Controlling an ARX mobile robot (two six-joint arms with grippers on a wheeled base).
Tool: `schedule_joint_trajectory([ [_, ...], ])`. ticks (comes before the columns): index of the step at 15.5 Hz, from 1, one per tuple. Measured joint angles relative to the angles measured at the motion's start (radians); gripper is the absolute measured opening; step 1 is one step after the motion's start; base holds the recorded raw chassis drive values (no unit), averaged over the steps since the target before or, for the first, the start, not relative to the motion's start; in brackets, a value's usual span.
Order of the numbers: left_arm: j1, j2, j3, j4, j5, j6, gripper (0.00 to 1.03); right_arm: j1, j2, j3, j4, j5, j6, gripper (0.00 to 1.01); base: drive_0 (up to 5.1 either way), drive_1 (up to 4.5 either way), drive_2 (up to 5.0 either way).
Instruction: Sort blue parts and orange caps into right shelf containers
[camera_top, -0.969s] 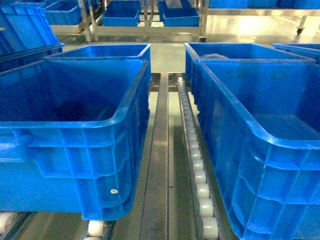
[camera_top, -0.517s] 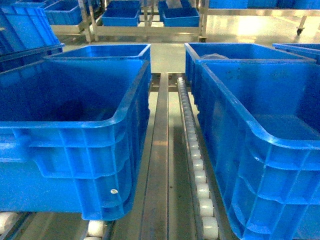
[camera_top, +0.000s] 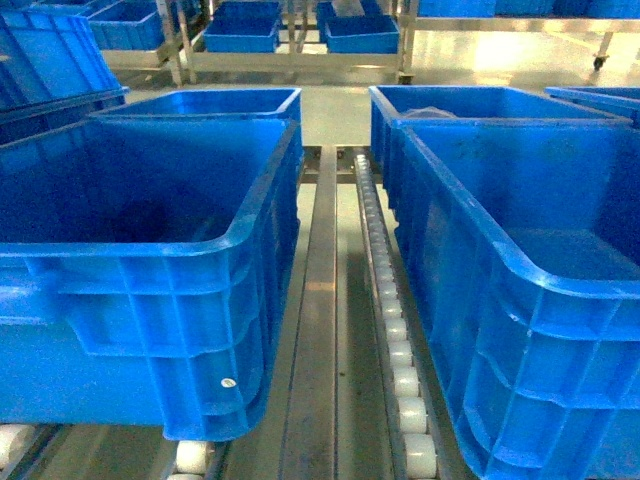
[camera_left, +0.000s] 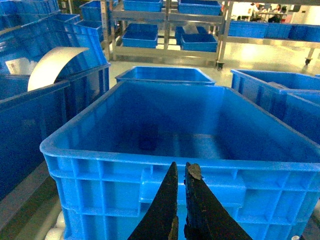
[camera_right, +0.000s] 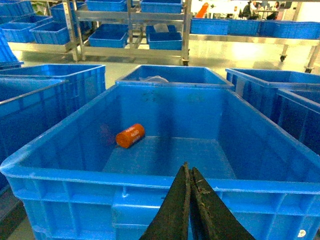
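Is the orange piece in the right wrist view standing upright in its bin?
No, the orange piece lies on its side on the floor of the blue bin.

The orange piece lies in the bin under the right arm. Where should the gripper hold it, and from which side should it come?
Probably from above, closing across the middle of the orange piece. It looks like a short cylinder lying on its side on the bin floor, near the left wall, so the round sides are the narrow span. The right gripper is shut and outside the near rim, so it must open first.

Two crates sit side by side, left crate (camera_top: 150, 250) and right crate (camera_top: 520, 270), a roller track (camera_top: 395, 340) between them, further crates (camera_top: 230, 103) behind.
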Motion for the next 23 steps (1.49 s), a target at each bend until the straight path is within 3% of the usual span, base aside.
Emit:
schedule_joint_trajectory([
  [8,0.000,-0.108,0.000,-0.109,0.000,0.000,0.02,0.000,-0.106,0.000,-0.107,0.000,0.000,0.02,0.0,0.00,0.0],
  [9,0.000,-0.130,0.000,-0.143,0.000,0.000,0.02,0.000,-0.147,0.000,-0.167,0.000,0.000,0.02,0.0,0.00,0.0],
  [10,0.000,-0.208,0.000,-0.262,0.000,0.000,0.02,0.000,-0.225,0.000,-0.281,-0.002,0.000,0.02,0.0,0.00,0.0],
  [14,0.000,-0.277,0.000,-0.290,0.000,0.003,0.02,0.000,-0.273,0.000,-0.285,0.001,0.002,0.02,0.0,0.00,0.0],
  [15,0.000,-0.277,0.000,-0.290,0.000,0.003,0.29,0.000,-0.273,0.000,-0.284,0.001,0.002,0.33,0.0,0.00,0.0],
  [20,0.000,-0.277,0.000,-0.290,0.000,0.004,0.94,0.000,-0.273,0.000,-0.284,0.001,0.002,0.98,0.0,0.00,0.0],
  [21,0.000,-0.277,0.000,-0.290,0.000,0.005,0.99,0.000,-0.273,0.000,-0.284,0.001,0.003,0.98,0.0,0.00,0.0],
  [23,0.000,-0.277,0.000,-0.290,0.000,0.005,0.98,0.000,-0.273,0.000,-0.284,0.001,0.003,0.98,0.0,0.00,0.0],
])
